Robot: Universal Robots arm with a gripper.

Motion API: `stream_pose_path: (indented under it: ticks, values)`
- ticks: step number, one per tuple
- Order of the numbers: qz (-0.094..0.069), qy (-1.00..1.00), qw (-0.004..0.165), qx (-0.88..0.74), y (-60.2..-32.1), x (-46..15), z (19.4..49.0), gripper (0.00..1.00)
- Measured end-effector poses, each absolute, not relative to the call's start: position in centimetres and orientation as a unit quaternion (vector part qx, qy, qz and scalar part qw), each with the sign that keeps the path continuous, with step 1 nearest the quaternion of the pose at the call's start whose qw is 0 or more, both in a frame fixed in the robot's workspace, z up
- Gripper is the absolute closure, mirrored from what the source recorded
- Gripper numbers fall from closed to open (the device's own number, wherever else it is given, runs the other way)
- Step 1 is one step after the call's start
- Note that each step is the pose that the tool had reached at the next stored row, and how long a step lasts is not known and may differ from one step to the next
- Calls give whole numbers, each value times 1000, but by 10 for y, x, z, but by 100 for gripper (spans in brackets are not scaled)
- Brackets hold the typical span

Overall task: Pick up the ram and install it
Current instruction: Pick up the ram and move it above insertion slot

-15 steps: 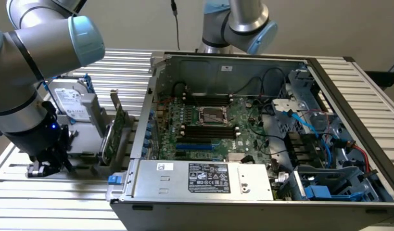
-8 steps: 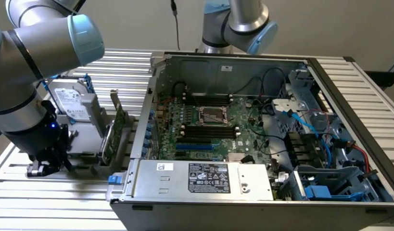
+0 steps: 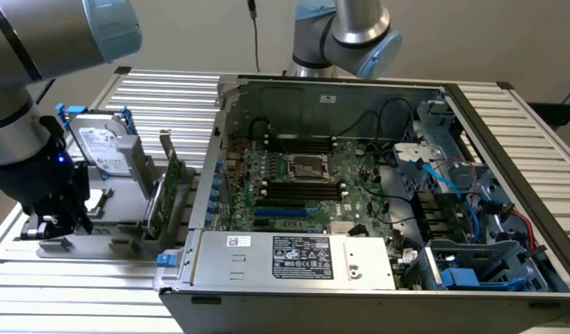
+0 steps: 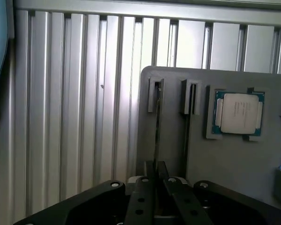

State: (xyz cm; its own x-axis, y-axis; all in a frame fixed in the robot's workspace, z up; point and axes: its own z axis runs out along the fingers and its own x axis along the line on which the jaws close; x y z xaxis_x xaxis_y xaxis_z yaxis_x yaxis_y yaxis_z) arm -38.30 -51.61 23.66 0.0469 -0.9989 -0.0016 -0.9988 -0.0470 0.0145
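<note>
The ram [image 4: 156,123] is held on edge above the grey holder tray [image 4: 234,164], seen edge-on as a thin dark strip. My gripper [image 4: 155,168] is over the tray, its black fingers [image 4: 141,197] shut on the near end of the strip. In the exterior view the gripper [image 3: 60,224] hangs low over the same tray [image 3: 117,209] at the exterior view's left, and it hides part of the stick there. The open computer case [image 3: 359,90] lies to the exterior view's right, its motherboard showing long black slots [image 3: 303,188] beside the processor socket [image 3: 309,167].
On the tray also sit a processor chip [image 4: 238,112], a hard drive [image 3: 104,149] and an upright green expansion card [image 3: 165,195] with a metal bracket. A power supply [image 3: 294,259] fills the case's near side. Ribbed aluminium table [image 4: 75,117] surrounds the tray. A second arm's joint [image 3: 359,35] stands behind the case.
</note>
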Motion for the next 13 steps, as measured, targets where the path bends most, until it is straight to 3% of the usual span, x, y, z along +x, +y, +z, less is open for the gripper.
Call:
stream_pose_path:
  ticks: [13]
  values:
    - [-11,-687,10,727,-516,-345,295,86]
